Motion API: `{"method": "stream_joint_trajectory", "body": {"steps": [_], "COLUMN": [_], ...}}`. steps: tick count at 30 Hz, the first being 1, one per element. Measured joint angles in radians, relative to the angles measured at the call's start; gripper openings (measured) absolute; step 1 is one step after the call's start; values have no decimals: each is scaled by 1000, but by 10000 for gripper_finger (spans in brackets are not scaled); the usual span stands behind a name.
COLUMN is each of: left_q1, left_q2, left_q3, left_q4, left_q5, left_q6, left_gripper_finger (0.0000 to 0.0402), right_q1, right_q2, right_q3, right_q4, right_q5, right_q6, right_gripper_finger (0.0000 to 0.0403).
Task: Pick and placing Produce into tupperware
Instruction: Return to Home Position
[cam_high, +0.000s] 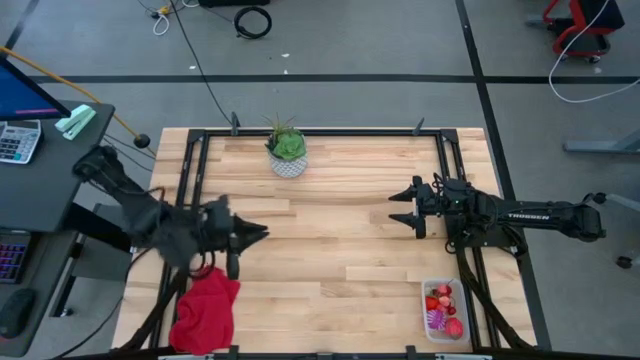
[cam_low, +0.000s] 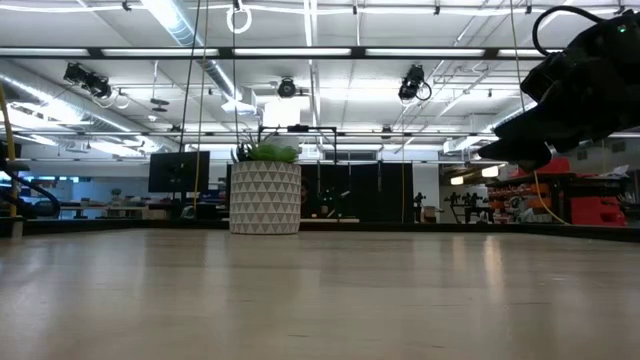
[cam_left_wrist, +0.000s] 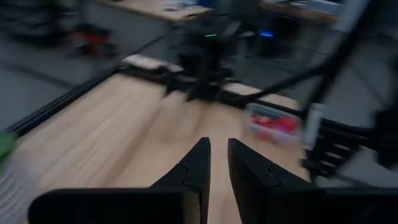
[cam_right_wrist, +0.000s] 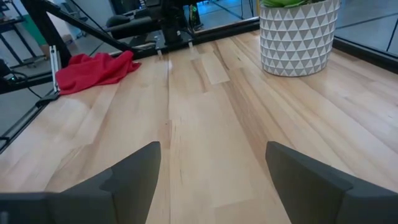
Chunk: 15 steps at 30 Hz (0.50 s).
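Observation:
The tupperware (cam_high: 443, 310), a clear tub, rests on its base near the table's near right corner. Inside it lie red berry pieces, a larger red-pink piece and the purple ribbed ball (cam_high: 435, 319). It also shows, blurred, in the left wrist view as the tupperware (cam_left_wrist: 273, 124). My left gripper (cam_high: 262, 232) hovers over the table's left side, fingers together and empty (cam_left_wrist: 217, 158). My right gripper (cam_high: 400, 208) hangs above the table's right half, well to the far side of the tub, open and empty (cam_right_wrist: 211, 168).
A green plant in a white patterned pot (cam_high: 287, 152) stands near the middle of the far edge, also seen as the pot (cam_low: 265, 198). A red cloth (cam_high: 205, 310) lies at the near left corner. Bare wood spans the table's centre (cam_high: 330, 250).

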Motion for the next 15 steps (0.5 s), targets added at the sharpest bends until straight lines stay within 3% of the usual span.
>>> {"method": "stream_joint_trajectory", "body": {"steps": [2, 6, 8, 10, 15], "left_q1": [71, 220, 296, 354, 438], "left_q2": [-3, -2, -2, -1, -10], "left_q3": [0, 0, 2, 2, 1], "left_q4": [95, 303, 337, 309, 164], "left_q5": [168, 628, 818, 905, 923], "left_q6": [136, 419, 491, 510, 442], "left_gripper_finger": [58, 55, 57, 60, 67], "right_q1": [0, 0, 0, 0, 0], "right_q2": [0, 0, 0, 0, 0], "right_q3": [3, 12, 12, 13, 13], "right_q4": [-10, -11, -13, -13, -14], "right_q5": [0, 0, 0, 0, 0], "right_q6": [0, 0, 0, 0, 0], "right_gripper_finger": [300, 300, 300, 300, 300]}}
